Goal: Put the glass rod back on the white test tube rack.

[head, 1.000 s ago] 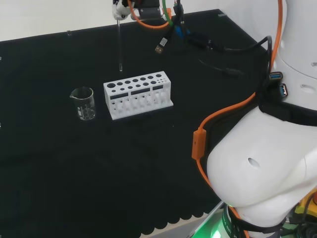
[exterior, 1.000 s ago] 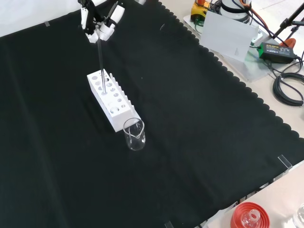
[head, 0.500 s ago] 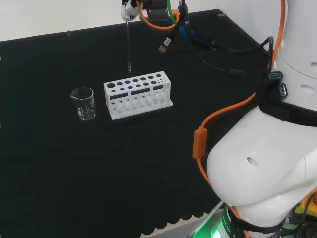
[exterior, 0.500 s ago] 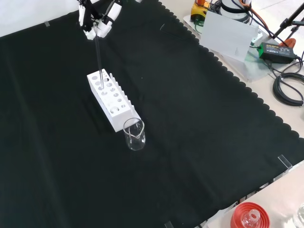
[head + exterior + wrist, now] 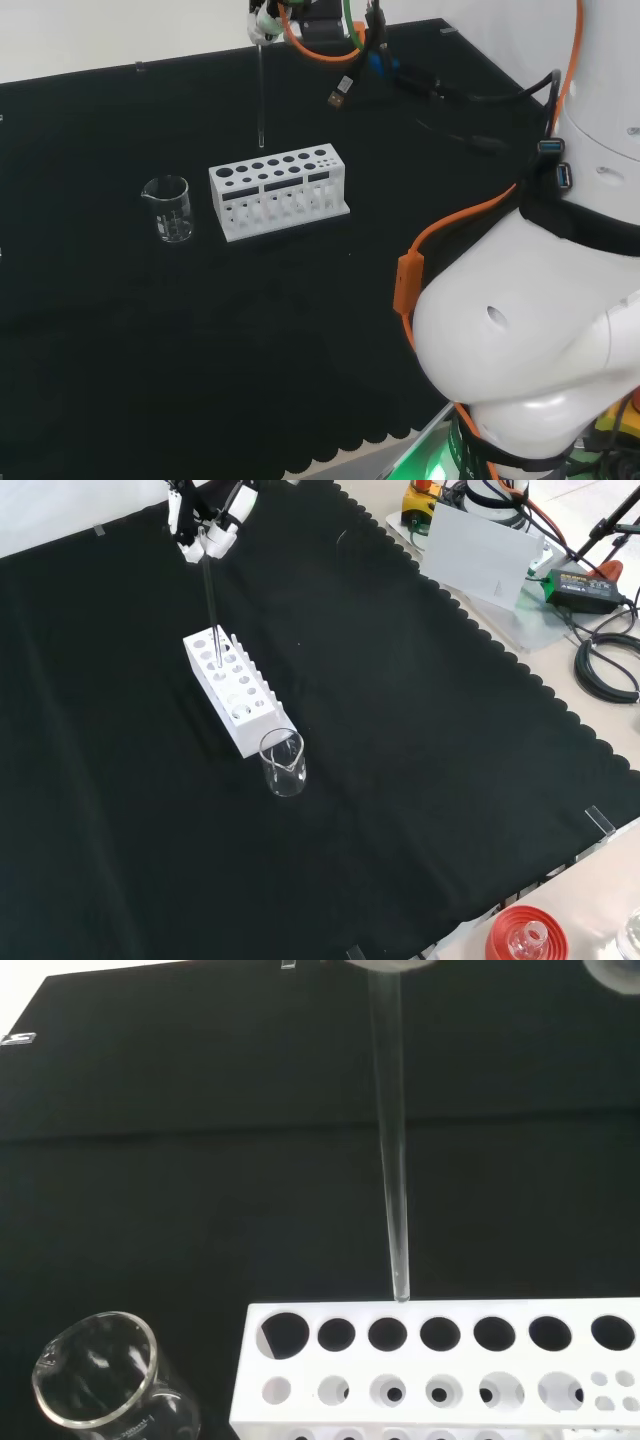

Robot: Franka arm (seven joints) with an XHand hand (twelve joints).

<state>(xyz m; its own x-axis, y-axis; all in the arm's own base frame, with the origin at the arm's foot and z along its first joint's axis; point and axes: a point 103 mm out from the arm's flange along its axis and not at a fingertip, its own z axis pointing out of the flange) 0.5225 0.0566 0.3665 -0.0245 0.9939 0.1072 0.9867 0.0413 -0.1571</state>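
Observation:
My hand (image 5: 205, 525) (image 5: 265, 20) is shut on the top of a clear glass rod (image 5: 261, 100) (image 5: 209, 605) (image 5: 390, 1160) that hangs upright. Below it stands the white test tube rack (image 5: 278, 192) (image 5: 231, 687) (image 5: 440, 1370) with several round holes. In the wrist view the rod's lower tip sits just above the rack's rear edge, near a hole in the back row. In the head view the tip hovers a little behind and above the rack's left half.
A small clear glass beaker (image 5: 168, 208) (image 5: 283, 763) (image 5: 100, 1375) stands beside the rack's end. A red ribbed ring stand (image 5: 524, 935) sits at the bench's near edge in the front view. Cables (image 5: 400, 80) trail behind the rack in the head view.
The hand has carried the rod to the right in the head view over the past second, then lowered it slightly toward the rack. Rack and beaker stay put.

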